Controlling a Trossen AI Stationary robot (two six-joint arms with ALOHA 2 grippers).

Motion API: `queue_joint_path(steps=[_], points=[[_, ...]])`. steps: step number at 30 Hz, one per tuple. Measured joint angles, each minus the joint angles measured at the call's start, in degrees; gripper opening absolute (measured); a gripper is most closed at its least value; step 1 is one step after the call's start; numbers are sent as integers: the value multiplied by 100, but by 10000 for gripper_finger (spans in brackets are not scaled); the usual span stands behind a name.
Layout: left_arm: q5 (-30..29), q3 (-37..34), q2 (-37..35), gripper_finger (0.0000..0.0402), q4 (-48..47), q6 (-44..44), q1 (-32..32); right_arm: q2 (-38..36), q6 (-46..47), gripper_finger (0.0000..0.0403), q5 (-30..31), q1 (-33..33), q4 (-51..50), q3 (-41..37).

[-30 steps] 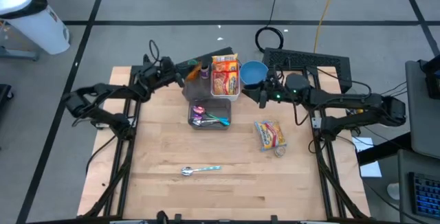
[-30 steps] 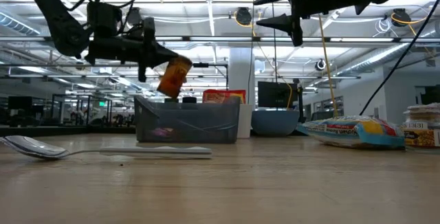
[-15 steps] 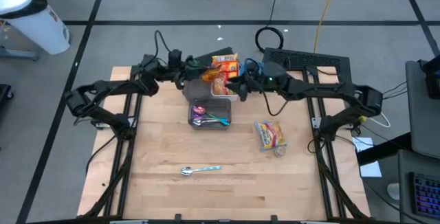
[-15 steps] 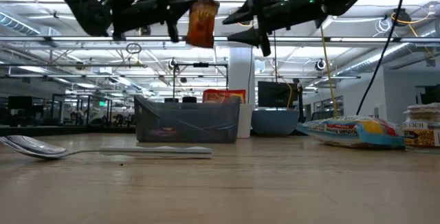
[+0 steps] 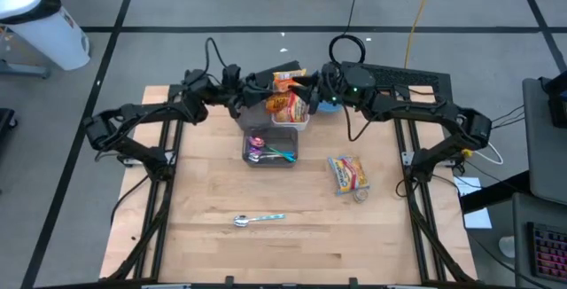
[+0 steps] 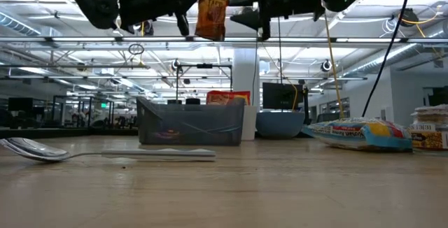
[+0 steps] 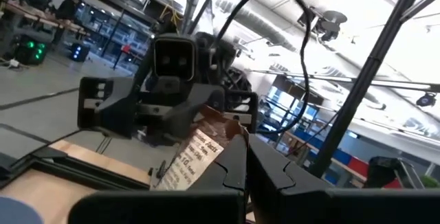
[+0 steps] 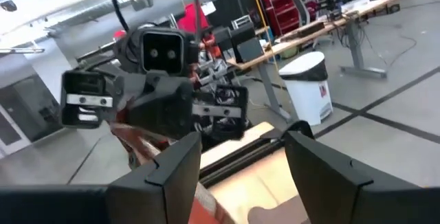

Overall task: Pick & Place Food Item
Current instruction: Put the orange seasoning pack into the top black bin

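Tabletop bin (image 5: 269, 146) with utensils (image 5: 270, 154)

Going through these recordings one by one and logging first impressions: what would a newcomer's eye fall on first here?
Both arms meet high above the table's far edge, where the left end effector holds an orange snack packet shut in its grip. The right end effector faces it, open, close beside the packet. Below them sit a clear bin of utensils, a lone spoon near the front edge, and a noodle packet to the right.
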Motion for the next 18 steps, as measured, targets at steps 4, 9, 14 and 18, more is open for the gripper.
queue_joint_path(steps=[4,9,14,18], points=[[-20,0,0,1,-60,7,-51,14,-1,205,-17,5,-72,22],[-61,0,0,1,-113,50,-51,11,-1,205,-391,14,-11,24],[0,0,0,2,-128,37,-49,11,260,205,-499,-33,591,24],[28,0,0,3,-141,-3,-49,3,708,205,-856,-147,1431,26]])
